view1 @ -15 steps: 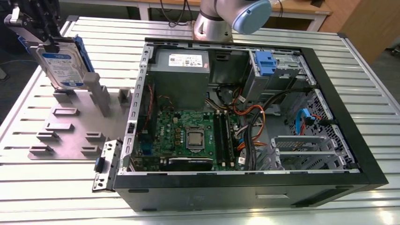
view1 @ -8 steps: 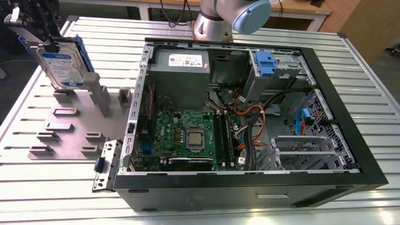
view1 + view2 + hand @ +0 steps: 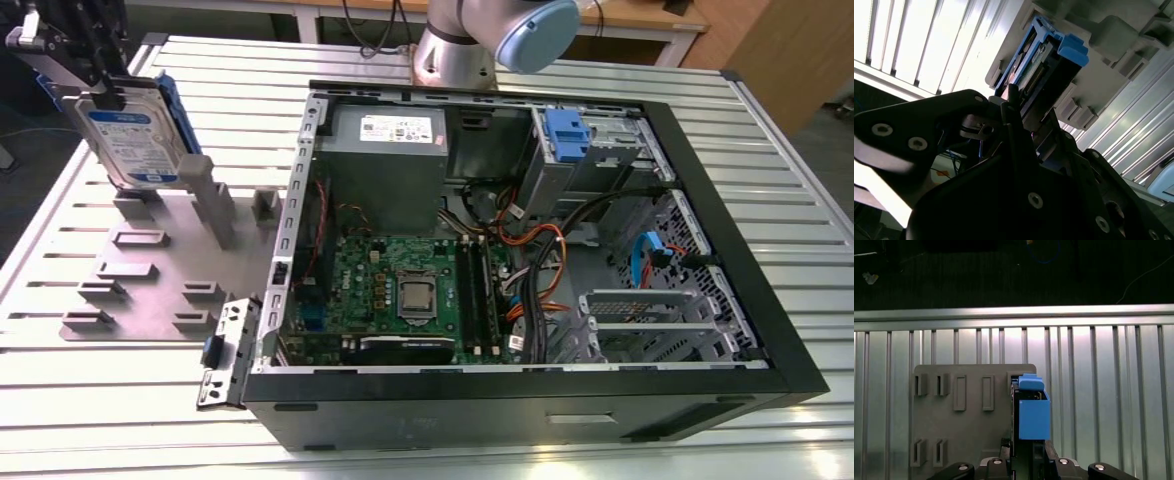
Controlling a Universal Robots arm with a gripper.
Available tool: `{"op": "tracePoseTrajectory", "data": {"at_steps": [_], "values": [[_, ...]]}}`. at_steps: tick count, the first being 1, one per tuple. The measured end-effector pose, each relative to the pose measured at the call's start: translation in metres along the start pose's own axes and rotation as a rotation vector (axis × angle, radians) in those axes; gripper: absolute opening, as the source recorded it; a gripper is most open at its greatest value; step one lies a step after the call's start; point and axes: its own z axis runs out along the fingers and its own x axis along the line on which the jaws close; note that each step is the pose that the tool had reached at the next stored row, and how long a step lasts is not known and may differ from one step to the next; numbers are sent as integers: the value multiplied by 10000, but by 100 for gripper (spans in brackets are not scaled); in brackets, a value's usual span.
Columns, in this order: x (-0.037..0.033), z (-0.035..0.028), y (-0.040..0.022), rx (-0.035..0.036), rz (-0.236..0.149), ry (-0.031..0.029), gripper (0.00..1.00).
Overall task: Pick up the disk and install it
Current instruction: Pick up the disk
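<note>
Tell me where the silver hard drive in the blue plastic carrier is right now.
At the exterior view's upper left, the disk stands upright in the black gripper over the grey slotted plate, left of the open computer case.

Disk (image 3: 134, 135) hangs in the fingers (image 3: 91, 75) over the grey slotted plate (image 3: 147, 285). Tall posts (image 3: 214, 205) stand just beside its lower edge on the exterior view's right, so sideways room there is tight; open air above. Only a narrow strip of surface (image 3: 80, 420) lies between the plate and the open computer case (image 3: 787, 335), and the case wall and a metal bracket (image 3: 227, 350) rise in the way. Case top is open. Inside, a grey power supply box (image 3: 387, 165) fills the far corner and orange and black cables (image 3: 541, 265) cross the middle. A blue latch (image 3: 566, 135) and metal drive cage (image 3: 621, 150) crowd the far side. Arm base (image 3: 461, 50) stands behind the case.
</note>
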Motion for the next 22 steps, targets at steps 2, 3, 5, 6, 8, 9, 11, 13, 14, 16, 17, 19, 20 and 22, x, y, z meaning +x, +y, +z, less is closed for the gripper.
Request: {"op": "tracePoseTrajectory", "data": {"at_steps": [2,3,5,6,8,9,11,13,14,16,17,19,20,22], "values": [[0,-18,1,0,0,0,35],[0,-37,2,0,0,0,35],[0,-37,2,0,0,0,35],[0,-38,1,0,0,0,35],[0,-38,2,0,0,0,35],[0,-38,2,0,0,0,35],[0,-39,2,0,0,0,35],[0,-51,2,-5,0,3,35],[0,-59,2,-3,0,2,35],[0,-87,4,-2,0,1,35],[0,-106,4,0,0,0,35],[-1,-163,6,3,-1,-3,35],[-1,-192,8,5,-1,-9,35],[-2,-250,10,7,-1,-24,35]]}}
